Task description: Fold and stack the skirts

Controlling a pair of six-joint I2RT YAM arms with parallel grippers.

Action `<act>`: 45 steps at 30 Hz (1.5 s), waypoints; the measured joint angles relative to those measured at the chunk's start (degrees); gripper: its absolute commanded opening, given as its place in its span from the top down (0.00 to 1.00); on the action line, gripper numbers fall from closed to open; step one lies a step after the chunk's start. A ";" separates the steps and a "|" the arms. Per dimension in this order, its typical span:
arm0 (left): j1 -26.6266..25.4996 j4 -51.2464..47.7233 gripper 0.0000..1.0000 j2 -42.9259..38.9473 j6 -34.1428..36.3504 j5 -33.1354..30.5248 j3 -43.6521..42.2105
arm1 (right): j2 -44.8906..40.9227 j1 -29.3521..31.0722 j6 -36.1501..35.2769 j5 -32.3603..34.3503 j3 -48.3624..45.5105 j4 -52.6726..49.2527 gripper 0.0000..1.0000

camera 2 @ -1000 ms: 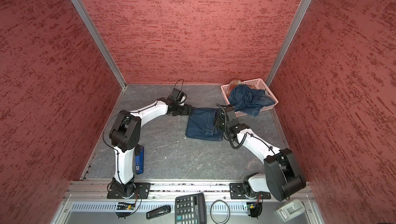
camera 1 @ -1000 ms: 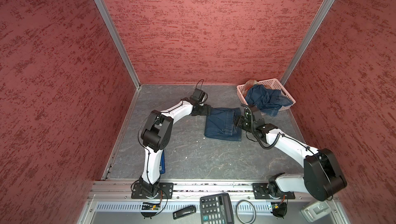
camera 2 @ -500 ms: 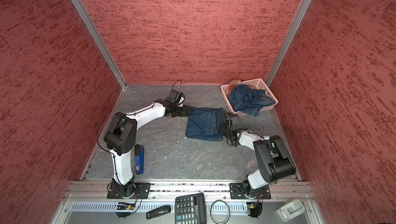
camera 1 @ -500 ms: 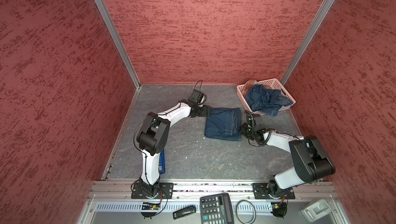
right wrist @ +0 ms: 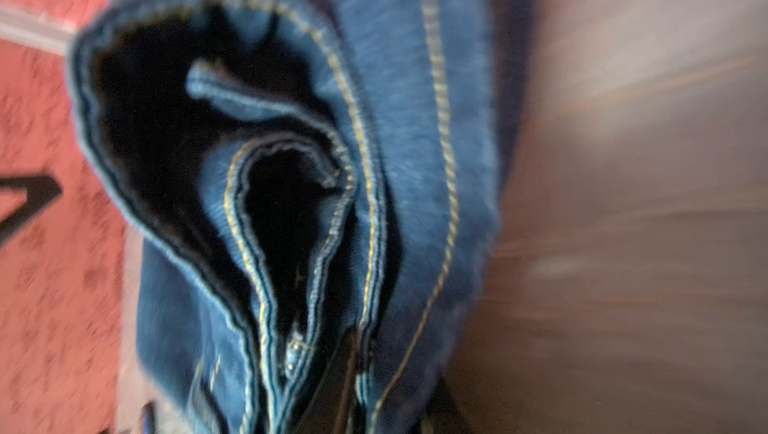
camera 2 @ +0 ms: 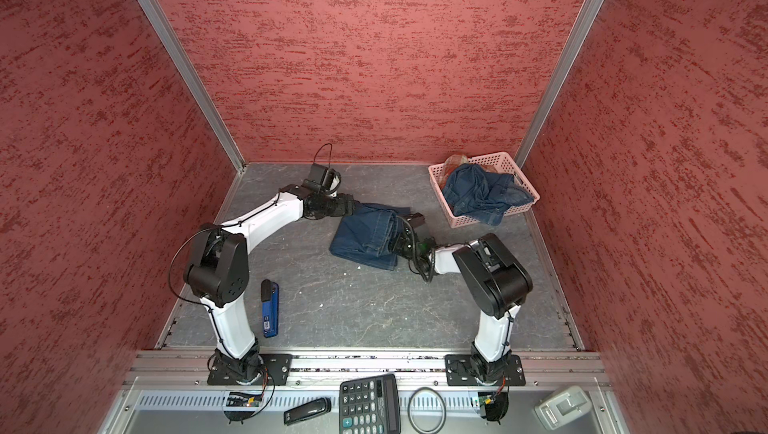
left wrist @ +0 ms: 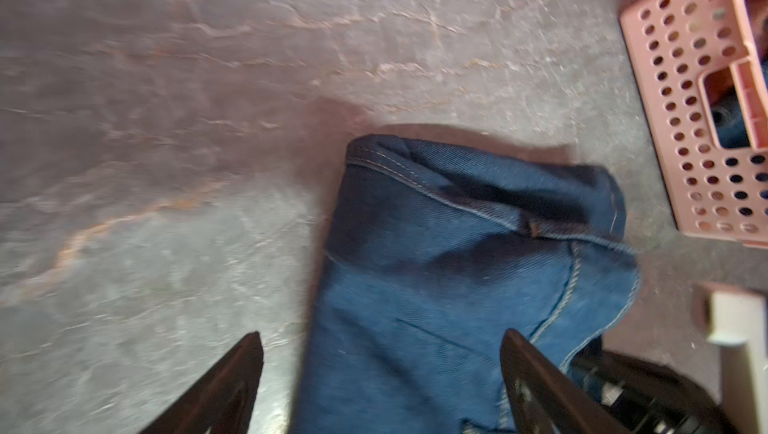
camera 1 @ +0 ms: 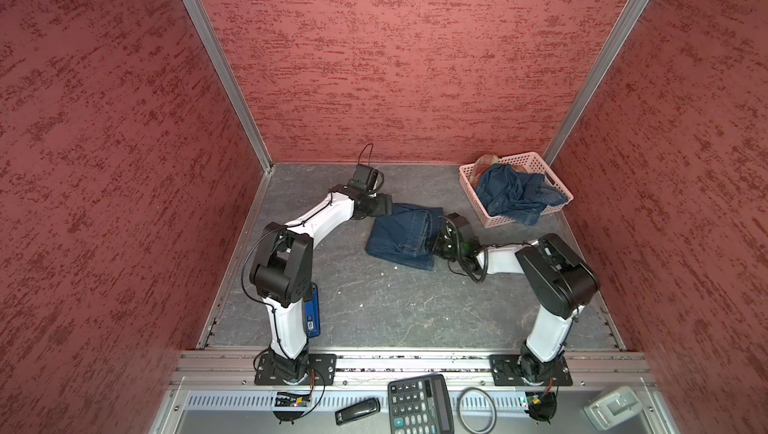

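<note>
A folded dark blue denim skirt (camera 1: 405, 236) (camera 2: 368, 236) lies flat mid-table. My left gripper (camera 1: 384, 205) (left wrist: 381, 336) sits at its far left corner, open, with its wide-spread fingers raised above the denim. At the skirt's right edge my right gripper (camera 1: 436, 240) (right wrist: 388, 394) is low and nearly shut on the stitched hem layers (right wrist: 415, 162), which fill its wrist view. A second denim skirt (camera 1: 515, 195) (camera 2: 478, 195) is crumpled in the pink basket (camera 1: 536, 162) (camera 2: 494, 157). Behind it a bit of the plaid skirt (camera 1: 486, 162) peeks out.
The basket stands at the back right, close to the right arm's elbow. A blue device (camera 2: 270, 307) lies by the left arm's base. A calculator (camera 1: 419, 407), a ring and small gadgets sit on the front ledge. Red walls enclose three sides.
The right arm folded down and its gripper dropped to the skirt's right edge, its jaws narrowing onto the hem. The left gripper stayed open at the far left corner.
</note>
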 measured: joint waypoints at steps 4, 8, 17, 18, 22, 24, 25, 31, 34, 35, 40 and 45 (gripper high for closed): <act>0.61 -1.16 0.12 -0.76 0.79 -1.68 0.02 | 0.55 3.23 1.29 -0.46 1.95 -0.79 0.59; -1.20 -2.01 0.14 -0.81 2.45 -3.96 0.00 | -2.05 -0.33 1.99 -0.57 0.98 -2.03 0.50; -13.62 -2.56 0.21 -0.24 8.74 -10.40 0.02 | -9.35 -8.63 4.59 -2.21 -9.73 0.31 0.48; -14.82 -3.02 0.21 0.22 9.16 -10.91 0.15 | -9.51 -9.01 4.85 -2.75 -10.45 1.27 0.48; -17.86 -5.16 0.24 2.80 10.16 -14.08 0.44 | -9.64 -9.53 5.29 -3.58 -11.74 3.48 0.48; -18.82 -6.75 0.29 3.74 10.25 -15.76 0.42 | -9.88 -9.66 5.40 -3.89 -12.28 4.00 0.48; -19.30 -7.41 0.29 3.98 10.25 -16.57 0.33 | -9.99 -9.66 5.40 -3.93 -12.48 4.17 0.48; -20.74 -8.22 0.33 3.10 10.25 -19.52 -3.63 | -10.27 -9.66 5.33 -4.07 -12.90 4.42 0.48; -21.03 -8.24 0.33 0.98 10.23 -19.52 -7.41 | -10.56 -9.66 4.94 -4.04 -13.16 4.28 0.48; -21.09 -8.20 0.34 0.31 10.23 -19.54 -8.20 | -10.73 -9.66 4.81 -4.04 -13.29 4.22 0.48; -21.31 -7.91 0.34 -2.91 10.21 -19.87 -10.60 | -11.61 -9.66 4.24 -3.93 -14.03 3.87 0.48; -21.38 -7.50 0.36 -3.15 10.21 -20.17 -11.06 | -12.11 -9.64 3.82 -3.89 -14.40 3.61 0.48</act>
